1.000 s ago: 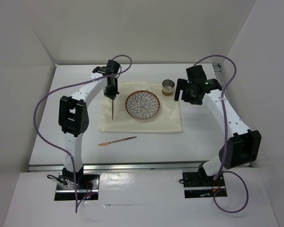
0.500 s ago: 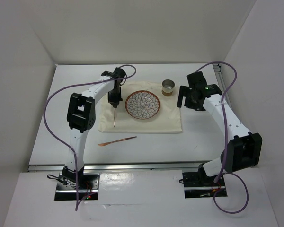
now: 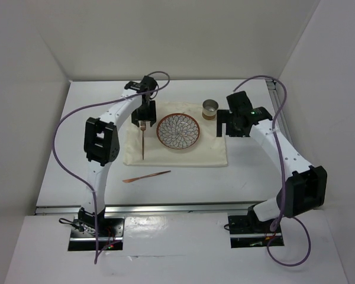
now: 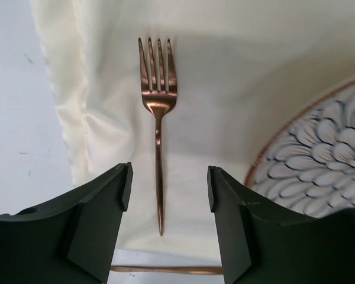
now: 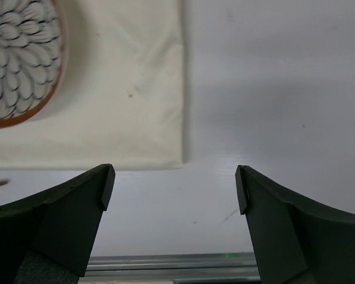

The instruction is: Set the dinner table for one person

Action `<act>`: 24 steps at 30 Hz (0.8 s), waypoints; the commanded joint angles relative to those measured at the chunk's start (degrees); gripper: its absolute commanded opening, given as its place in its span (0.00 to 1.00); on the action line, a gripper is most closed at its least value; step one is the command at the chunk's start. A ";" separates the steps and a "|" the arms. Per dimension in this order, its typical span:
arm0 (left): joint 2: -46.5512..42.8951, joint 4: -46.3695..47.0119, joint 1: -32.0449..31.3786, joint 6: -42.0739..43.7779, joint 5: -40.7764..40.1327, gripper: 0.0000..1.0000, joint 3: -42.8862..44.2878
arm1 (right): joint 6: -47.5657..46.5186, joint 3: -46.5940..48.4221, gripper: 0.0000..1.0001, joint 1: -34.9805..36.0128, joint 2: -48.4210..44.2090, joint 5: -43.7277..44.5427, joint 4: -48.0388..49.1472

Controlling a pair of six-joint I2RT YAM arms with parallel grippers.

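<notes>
Left wrist view: the left jaws stand well open and hold nothing. Their two dark fingers (image 4: 100, 219) sit on either side of a copper fork (image 4: 158, 118) without touching it. The fork lies flat on a cream placemat (image 4: 225, 89), tines toward the far side and handle end toward the near edge. It lies between the mat's crumpled left border and a patterned plate (image 4: 319, 160) with a brown rim, apart from both. Below the mat's near edge a second copper utensil (image 4: 165, 270) lies crosswise on the bare white desk (image 4: 18, 118); its type cannot be told here.

The right jaws are spread wide too, with nothing between the fingers (image 5: 65, 207). Under them is the placemat's near right corner, with open desk to the right and part of the plate at the upper left.

From the top external camera, the desk fills the whole floor of the white-walled enclosure, both arm bases at its near edge. The placemat lies at its middle with the plate at the centre and the fork to the left. A small metal cup (image 3: 210, 108) stands at the mat's far right edge, just beside the right jaws. The loose utensil rests on the desk in front of the mat, toward the left.
</notes>
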 commanded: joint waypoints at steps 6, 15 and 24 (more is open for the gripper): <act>-17.36 -6.55 6.25 0.43 7.62 0.69 12.72 | -13.61 1.72 1.00 27.93 -1.40 -8.67 12.89; -41.35 -2.59 20.06 -4.84 8.96 0.68 -6.09 | -20.38 3.64 1.00 50.24 15.81 -6.54 26.96; -48.58 0.40 25.27 -4.85 13.17 0.68 -16.12 | -22.14 6.20 0.75 49.09 25.68 -11.48 33.11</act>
